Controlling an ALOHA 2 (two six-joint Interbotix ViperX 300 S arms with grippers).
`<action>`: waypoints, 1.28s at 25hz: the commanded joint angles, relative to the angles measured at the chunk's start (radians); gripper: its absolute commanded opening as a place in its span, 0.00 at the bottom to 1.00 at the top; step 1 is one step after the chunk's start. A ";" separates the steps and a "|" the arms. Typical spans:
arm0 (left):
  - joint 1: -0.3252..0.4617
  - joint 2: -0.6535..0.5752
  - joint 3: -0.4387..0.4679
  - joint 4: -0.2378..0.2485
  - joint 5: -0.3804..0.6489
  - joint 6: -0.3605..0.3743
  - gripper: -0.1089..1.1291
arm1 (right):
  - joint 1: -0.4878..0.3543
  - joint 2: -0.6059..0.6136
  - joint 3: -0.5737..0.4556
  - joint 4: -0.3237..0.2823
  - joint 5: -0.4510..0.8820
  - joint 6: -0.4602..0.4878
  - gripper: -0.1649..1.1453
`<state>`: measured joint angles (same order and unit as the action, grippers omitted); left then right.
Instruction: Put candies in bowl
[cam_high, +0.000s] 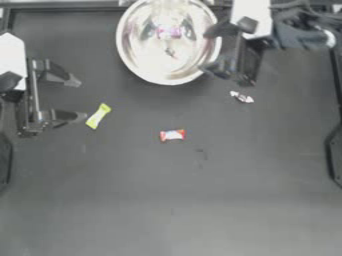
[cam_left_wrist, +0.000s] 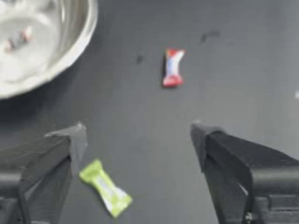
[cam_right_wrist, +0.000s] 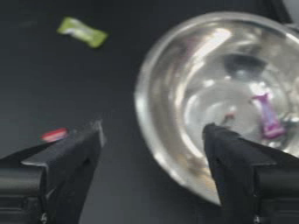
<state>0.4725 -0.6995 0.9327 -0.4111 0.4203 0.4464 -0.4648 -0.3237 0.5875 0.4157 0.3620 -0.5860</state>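
A dark, matte table (cam_high: 174, 200) fills nearly everything in sight. Its surface is plain and even in tone, with a few faint scuff marks (cam_high: 200, 152) near the middle and a soft sheen where light falls from above. Along the far edge a pale rail (cam_high: 67, 5) runs across the top view, and beyond it nothing of the room can be made out. At the sides the table's dark edge is blurred. No walls, floor or windows can be told.

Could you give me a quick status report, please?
Left hand open beside yellow-green candy. Right hand open at bowl rim. Pink candy in bowl.
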 joint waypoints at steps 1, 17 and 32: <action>0.009 0.040 -0.041 0.023 0.026 -0.046 0.91 | 0.054 -0.106 0.046 0.009 -0.028 0.000 0.87; -0.002 0.229 -0.169 0.402 0.307 -0.545 0.91 | 0.183 -0.319 0.219 0.041 -0.087 0.008 0.87; -0.012 0.463 -0.215 0.385 0.264 -0.650 0.91 | 0.213 -0.394 0.279 0.060 -0.095 0.006 0.87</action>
<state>0.4648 -0.2347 0.7317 -0.0261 0.7087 -0.1917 -0.2546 -0.7087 0.8744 0.4740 0.2761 -0.5783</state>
